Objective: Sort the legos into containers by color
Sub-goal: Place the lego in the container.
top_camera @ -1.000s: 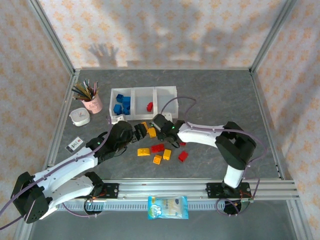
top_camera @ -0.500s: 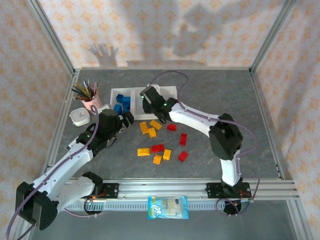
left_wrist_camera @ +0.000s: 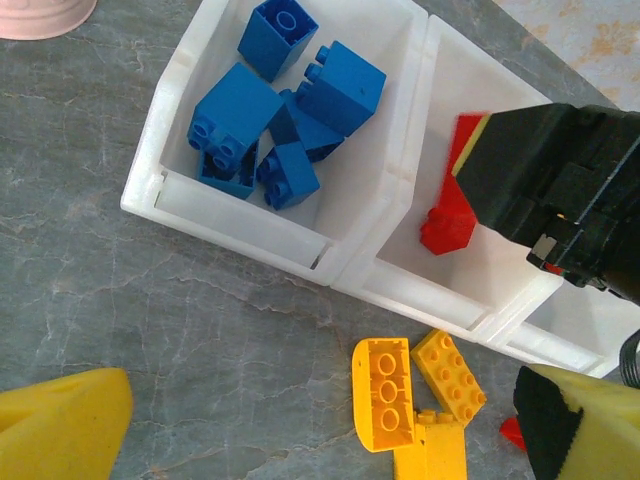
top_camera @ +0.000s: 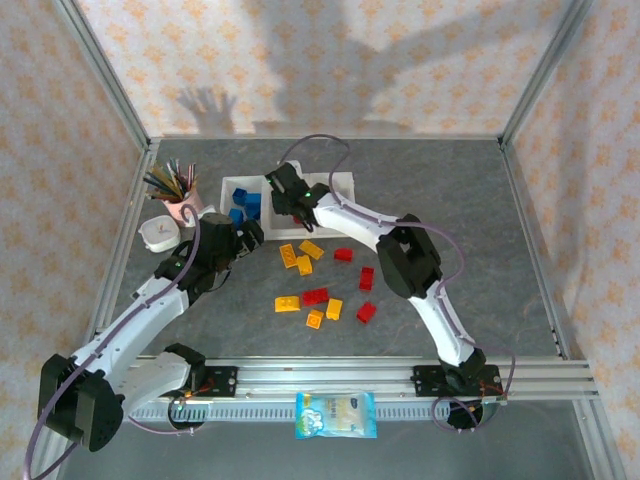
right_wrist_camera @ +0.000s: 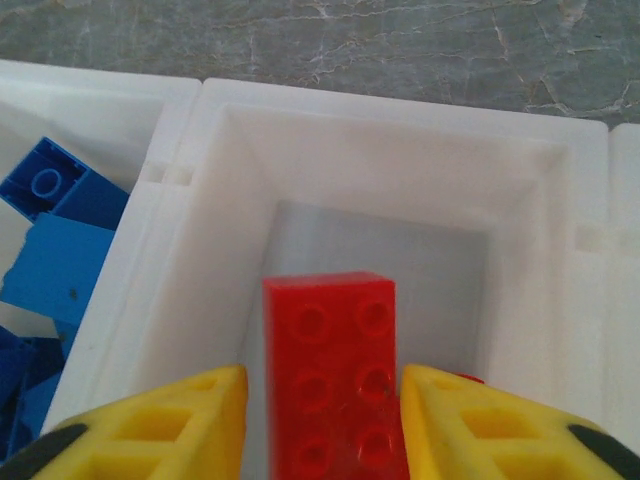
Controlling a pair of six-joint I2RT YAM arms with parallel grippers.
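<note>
Our right gripper [right_wrist_camera: 322, 405] hangs over the middle bin [right_wrist_camera: 390, 110] with a red brick [right_wrist_camera: 330, 350] between its fingers. A sliver of bin floor shows between the brick and one finger, so the hold looks slack. We cannot tell whether the jaws clamp it or stand clear of it. Another red brick [left_wrist_camera: 445, 225] lies on the floor of that bin, and the blue bricks [left_wrist_camera: 270, 120] are heaped in the bin to its left. Our left gripper [left_wrist_camera: 320, 415] is spread wide and empty above the table [left_wrist_camera: 150, 330], just in front of the bins, with a few yellow bricks [left_wrist_camera: 385, 395] on the table under it. More red and yellow bricks [top_camera: 315, 296] lie scattered nearer our bases.

We judge these bricks to be light, rigid and tough. They look like hard plastic that will not give under the pads or break from a short drop into a bin. The smooth flat sides are probably slick, so a light off-centre pinch could let one twist or squirt out. We would take each across its two long flat sides at mid-length, pads below the studs, fingers coming straight down. Where bricks huddle together, as the yellow ones do, we would choose the sides with free room for a finger. The bins look thin and light too, so a bump could shift the whole row.
</note>
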